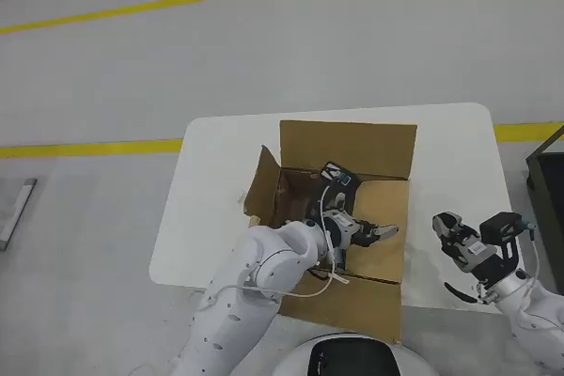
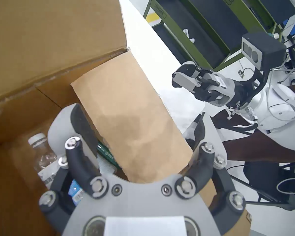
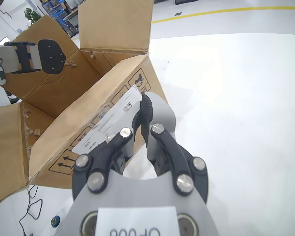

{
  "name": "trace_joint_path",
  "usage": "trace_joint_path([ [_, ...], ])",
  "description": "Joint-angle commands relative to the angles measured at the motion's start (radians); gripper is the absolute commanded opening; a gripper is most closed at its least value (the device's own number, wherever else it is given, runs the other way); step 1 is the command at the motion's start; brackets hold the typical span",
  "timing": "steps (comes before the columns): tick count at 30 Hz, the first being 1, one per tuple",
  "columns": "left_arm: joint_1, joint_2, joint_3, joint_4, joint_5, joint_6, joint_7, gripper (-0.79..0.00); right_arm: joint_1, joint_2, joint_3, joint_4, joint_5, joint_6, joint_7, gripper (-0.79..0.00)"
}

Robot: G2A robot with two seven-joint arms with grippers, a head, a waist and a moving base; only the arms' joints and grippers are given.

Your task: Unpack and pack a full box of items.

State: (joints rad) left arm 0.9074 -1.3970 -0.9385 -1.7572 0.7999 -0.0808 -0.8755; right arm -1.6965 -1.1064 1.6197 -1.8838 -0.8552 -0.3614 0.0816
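An open cardboard box [image 1: 343, 202] stands on the white table [image 1: 451, 155], most of its flaps spread. My left gripper [image 1: 378, 230] is at the box's right side, open, and it straddles the inward-folded right flap [image 2: 132, 114]. One finger [image 2: 81, 124] is inside the box and the other [image 2: 199, 133] is outside it. Down in the box lie a clear bottle with a white cap [image 2: 38, 146], a green item [image 2: 108, 152] and a blue packet [image 2: 76, 190]. My right gripper [image 3: 143, 114] is shut and empty, hovering over the table right of the box [image 3: 93, 99].
A green shelf rack [image 1: 556, 193] stands just off the table's right edge. The table to the right of the box and behind it is bare white surface [image 3: 236, 99]. Cables [image 3: 32, 207] hang below the table's near edge.
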Motion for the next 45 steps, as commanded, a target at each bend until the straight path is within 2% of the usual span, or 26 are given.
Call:
trace_joint_path([
  [1,0.014,0.001,-0.004,0.003,0.002,0.035,-0.005,0.0,0.005,-0.001,-0.012,0.003,-0.016,0.001,0.003,-0.785],
  [6,0.03,0.001,-0.012,0.029,0.014,0.128,-0.027,0.0,0.017,-0.003,-0.048,0.013,-0.05,-0.008,0.009,-0.785],
  [11,0.036,-0.003,-0.014,0.066,-0.069,0.153,-0.061,0.0,0.025,-0.007,-0.089,0.021,-0.096,0.001,0.009,-0.785],
  [20,0.033,-0.008,-0.01,0.133,-0.174,0.155,-0.086,0.0,0.036,-0.012,-0.128,0.033,-0.122,0.006,0.004,-0.785],
  [33,0.04,-0.018,-0.025,0.136,-0.418,0.133,-0.064,0.0,0.055,-0.015,-0.145,0.041,-0.119,0.004,0.005,-0.785],
  [36,0.04,-0.021,-0.032,0.135,-0.486,0.121,-0.043,0.0,0.058,-0.016,-0.132,0.042,-0.095,0.019,-0.002,-0.44],
  [37,0.039,-0.022,-0.032,0.132,-0.507,0.117,-0.038,0.0,0.059,-0.016,-0.124,0.039,-0.09,0.025,-0.002,-0.416],
  [40,0.029,-0.026,-0.036,0.123,-0.563,0.104,-0.019,0.0,0.061,-0.016,-0.091,0.028,-0.059,0.054,-0.004,0.0],
  [45,-0.008,-0.035,-0.015,0.108,-0.643,0.05,-0.006,0.0,0.058,-0.017,-0.013,0.014,0.048,0.114,-0.003,0.0],
])
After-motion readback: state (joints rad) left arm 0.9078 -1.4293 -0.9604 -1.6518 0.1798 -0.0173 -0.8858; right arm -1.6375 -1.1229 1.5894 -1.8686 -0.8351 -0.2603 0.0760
